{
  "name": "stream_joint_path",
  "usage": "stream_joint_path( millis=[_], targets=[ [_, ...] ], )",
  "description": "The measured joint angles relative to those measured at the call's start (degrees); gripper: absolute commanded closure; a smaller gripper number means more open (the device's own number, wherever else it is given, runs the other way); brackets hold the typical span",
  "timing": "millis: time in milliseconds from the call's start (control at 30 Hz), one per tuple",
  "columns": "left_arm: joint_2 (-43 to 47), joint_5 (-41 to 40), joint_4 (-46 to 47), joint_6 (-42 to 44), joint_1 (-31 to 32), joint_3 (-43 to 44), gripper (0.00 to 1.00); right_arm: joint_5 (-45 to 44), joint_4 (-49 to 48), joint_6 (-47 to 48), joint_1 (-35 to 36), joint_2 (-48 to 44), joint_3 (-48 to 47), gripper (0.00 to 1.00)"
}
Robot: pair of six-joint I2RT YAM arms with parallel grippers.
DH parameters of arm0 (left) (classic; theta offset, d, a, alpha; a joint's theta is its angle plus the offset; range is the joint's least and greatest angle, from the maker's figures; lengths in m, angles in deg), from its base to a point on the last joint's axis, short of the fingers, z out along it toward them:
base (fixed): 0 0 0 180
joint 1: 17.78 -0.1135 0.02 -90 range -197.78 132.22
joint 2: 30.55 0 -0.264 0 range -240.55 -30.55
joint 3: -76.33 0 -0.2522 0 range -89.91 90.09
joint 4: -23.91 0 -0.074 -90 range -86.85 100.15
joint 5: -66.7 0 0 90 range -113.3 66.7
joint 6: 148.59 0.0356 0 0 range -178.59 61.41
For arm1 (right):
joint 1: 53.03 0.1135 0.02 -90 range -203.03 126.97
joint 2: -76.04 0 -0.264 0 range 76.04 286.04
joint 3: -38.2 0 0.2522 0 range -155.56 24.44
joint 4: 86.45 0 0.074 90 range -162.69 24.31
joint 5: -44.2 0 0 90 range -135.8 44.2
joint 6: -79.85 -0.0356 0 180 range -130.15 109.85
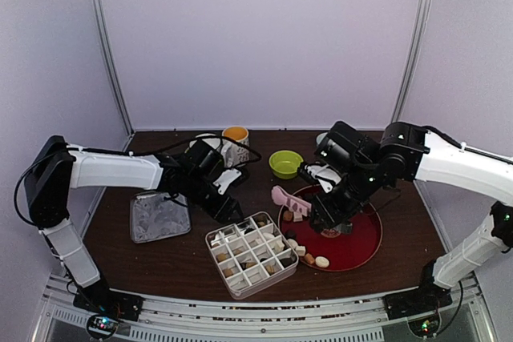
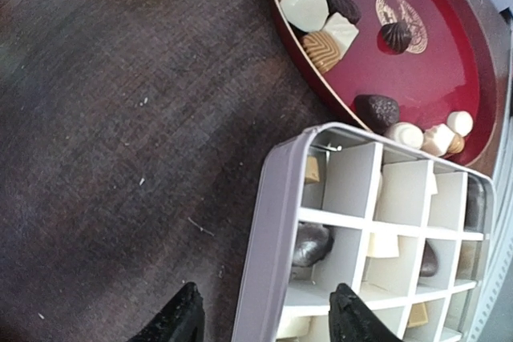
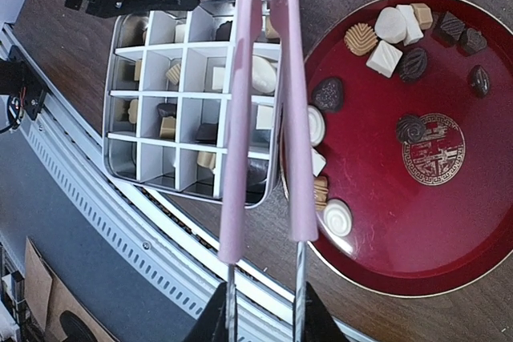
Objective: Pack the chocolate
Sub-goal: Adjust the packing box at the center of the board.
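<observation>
Chocolate pieces (image 3: 385,38) in white, tan and dark brown lie scattered on a round red plate (image 3: 449,246); some (image 2: 321,14) show near its rim. More pieces (image 3: 263,74) sit in several compartments of the divided tin (image 1: 210,239). My left gripper (image 2: 264,322) is open and straddles the tin's wall (image 2: 272,222), one finger outside it and one over a compartment, and it hovers at the tin's far left corner (image 1: 231,212). My right gripper (image 3: 262,318) is shut on the pink tongs (image 3: 240,118), which reach over the tin's edge (image 1: 288,200). Their tips show past the plate's left rim.
The tin's lid (image 1: 159,218) lies left of the tin. A green bowl (image 1: 285,163) and an orange-rimmed mug (image 1: 236,135) stand behind. The table's front rail (image 3: 120,222) runs close to the tin and plate.
</observation>
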Motion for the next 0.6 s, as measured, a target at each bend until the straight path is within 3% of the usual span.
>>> stream_joint_path(
  millis=[233, 433, 600],
  targets=[
    [-4.6, -3.1, -3.5, 1.3, 2.2, 3.4, 0.61, -0.4, -0.1, -0.3, -0.2, -1.0, 0.5, 0.77],
    [-7.3, -5.6, -5.7, 0.4, 2.5, 5.8, 0.65, -0.4, -0.1, -0.8, -0.3, -1.3, 1.8, 0.77],
    [-7.8, -6.3, -6.9, -1.3, 2.6, 6.9, 0.76, -0.4, -0.2, -0.8, -0.3, -1.8, 2.3, 0.77]
  ],
)
